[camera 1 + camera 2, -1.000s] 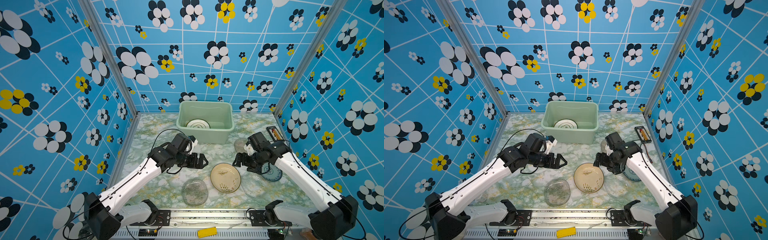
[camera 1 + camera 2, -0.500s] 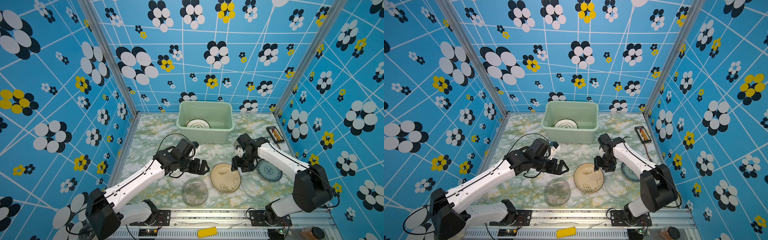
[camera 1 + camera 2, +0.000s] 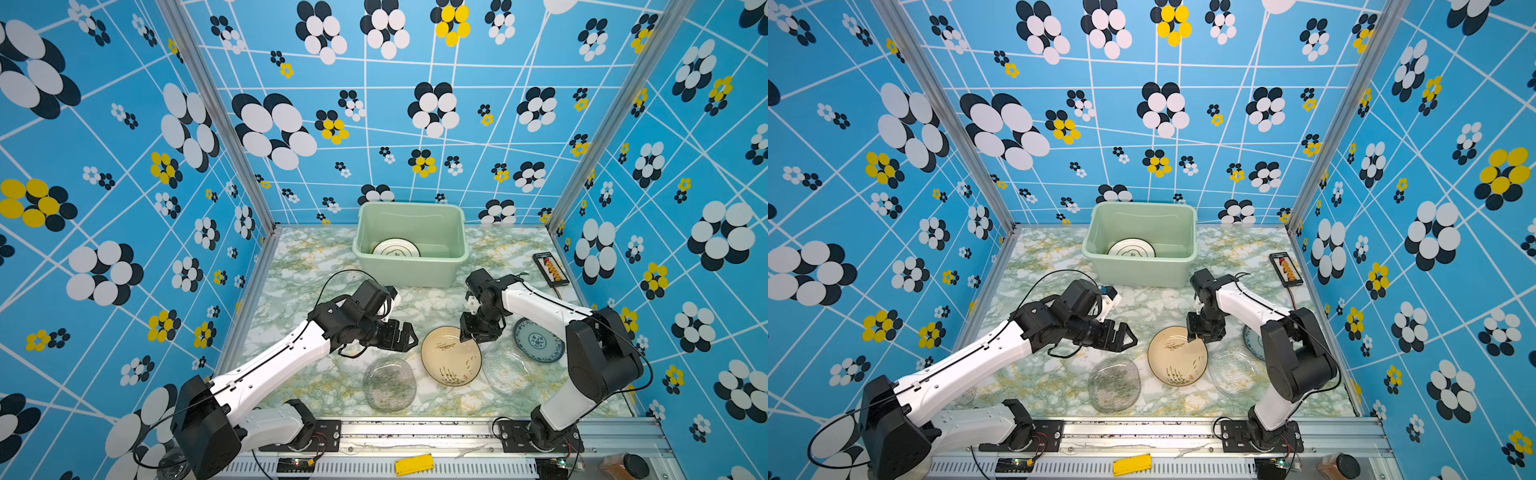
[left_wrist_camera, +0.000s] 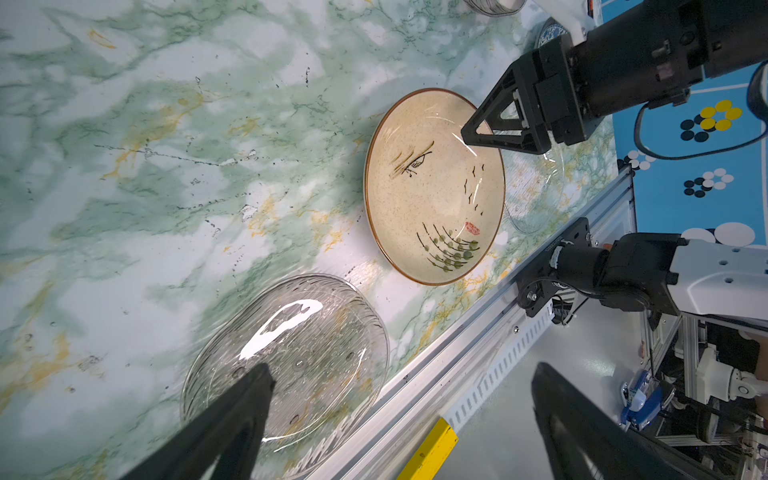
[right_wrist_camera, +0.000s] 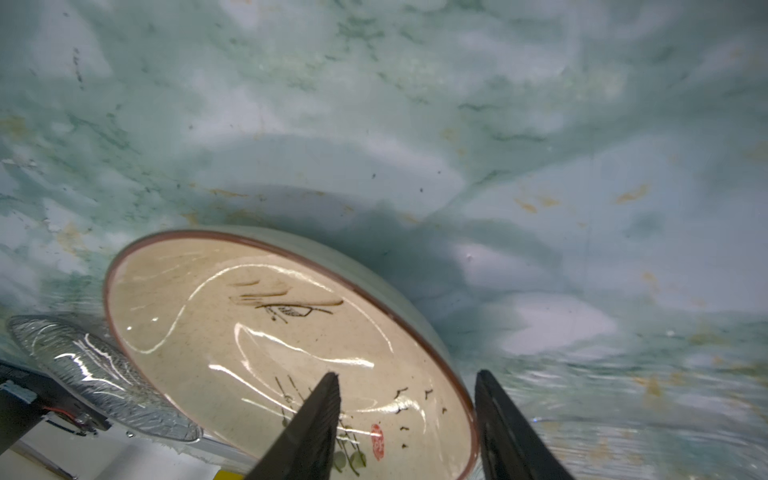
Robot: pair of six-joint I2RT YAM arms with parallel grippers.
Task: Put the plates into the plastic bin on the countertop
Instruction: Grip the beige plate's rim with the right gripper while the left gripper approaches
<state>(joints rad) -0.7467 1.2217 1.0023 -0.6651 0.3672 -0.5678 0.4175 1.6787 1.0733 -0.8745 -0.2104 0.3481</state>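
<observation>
One second on, now swung in over the beige plate (image 3: 451,360) at lower centre: right gripper (image 3: 476,338), jaws half-narrowed astride its upper-right rim, one finger inside, one outside, not yet pinching. Likely the start of the next lift. Left gripper (image 3: 409,338) spread wide, empty, just left of that plate. Lying flat on the countertop (image 3: 316,266) alongside: smoky glass plate (image 3: 390,384), clear glass plate (image 3: 507,370), blue-patterned plate (image 3: 538,341). Inside the plastic bin (image 3: 409,272) at upper centre: a single white plate (image 3: 395,248).
</observation>
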